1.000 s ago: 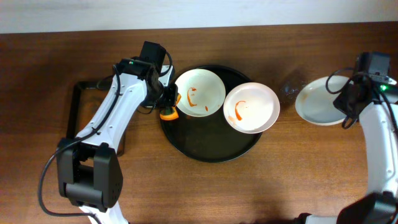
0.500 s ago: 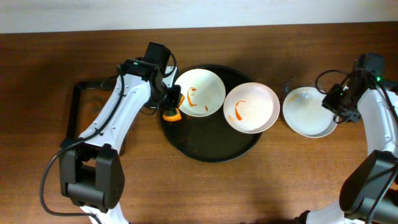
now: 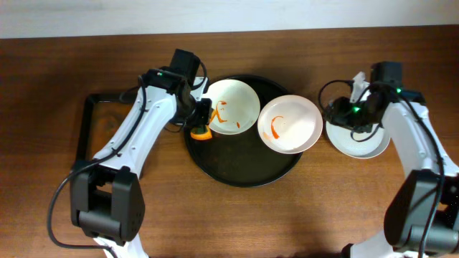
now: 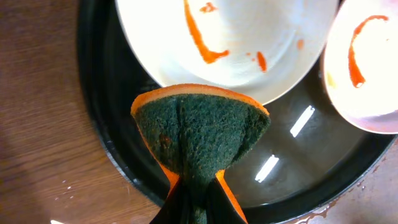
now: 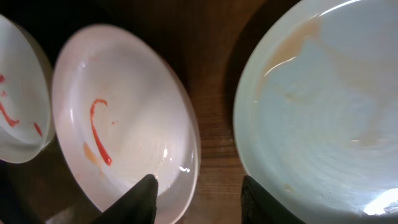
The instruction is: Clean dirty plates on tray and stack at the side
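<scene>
Sponge [image 4: 202,130] beside the white plate [image 3: 231,106].
The left gripper [image 3: 202,115] has its jaws clenched on the folded sponge over the tray [image 3: 244,168] rim, just beside the smeared plate. The right gripper [image 5: 205,199], jaws released, hangs between the pink plate [image 5: 124,137] and the blue-green plate [image 5: 323,112] on the bench [image 3: 323,208].

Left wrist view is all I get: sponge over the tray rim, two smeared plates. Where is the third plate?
Observer: The pale blue-green plate sits on the table right of the tray, outside it.
Operator: Is it clean?
Observer: The right wrist view shows faint tan streaks, no red lines.
Operator: Does the right tool hold it?
Observer: No, the right tool is open above the gap between it and the pink plate.
</scene>
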Action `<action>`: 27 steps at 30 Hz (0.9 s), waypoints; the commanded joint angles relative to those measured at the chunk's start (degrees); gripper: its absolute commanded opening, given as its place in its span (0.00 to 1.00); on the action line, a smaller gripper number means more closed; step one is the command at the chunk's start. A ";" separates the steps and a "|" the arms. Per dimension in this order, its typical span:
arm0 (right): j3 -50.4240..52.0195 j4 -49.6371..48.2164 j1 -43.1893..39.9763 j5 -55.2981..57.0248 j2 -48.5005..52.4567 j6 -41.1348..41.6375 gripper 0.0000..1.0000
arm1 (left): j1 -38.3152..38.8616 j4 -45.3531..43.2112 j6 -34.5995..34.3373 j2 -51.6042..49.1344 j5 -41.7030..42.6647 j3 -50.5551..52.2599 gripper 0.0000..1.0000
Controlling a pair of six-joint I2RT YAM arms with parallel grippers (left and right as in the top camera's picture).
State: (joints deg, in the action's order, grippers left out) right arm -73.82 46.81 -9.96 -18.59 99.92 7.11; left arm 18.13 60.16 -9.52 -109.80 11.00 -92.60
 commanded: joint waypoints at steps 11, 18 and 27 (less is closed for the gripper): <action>1.92 -0.13 5.51 -0.48 9.88 0.68 0.04 | 6.93 -4.20 -0.31 1.81 1.79 -1.25 0.06; 1.92 6.08 5.51 -0.50 9.75 0.70 0.04 | 10.84 -10.34 -0.39 1.44 8.31 -1.25 0.01; 1.92 7.87 5.51 -0.48 9.73 0.85 0.04 | 18.12 -17.73 -4.61 -3.98 12.13 -1.25 0.01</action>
State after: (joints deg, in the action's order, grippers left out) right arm -72.10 54.48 -5.04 -19.42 109.21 7.75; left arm 33.78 44.49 -13.02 -110.45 18.50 -92.60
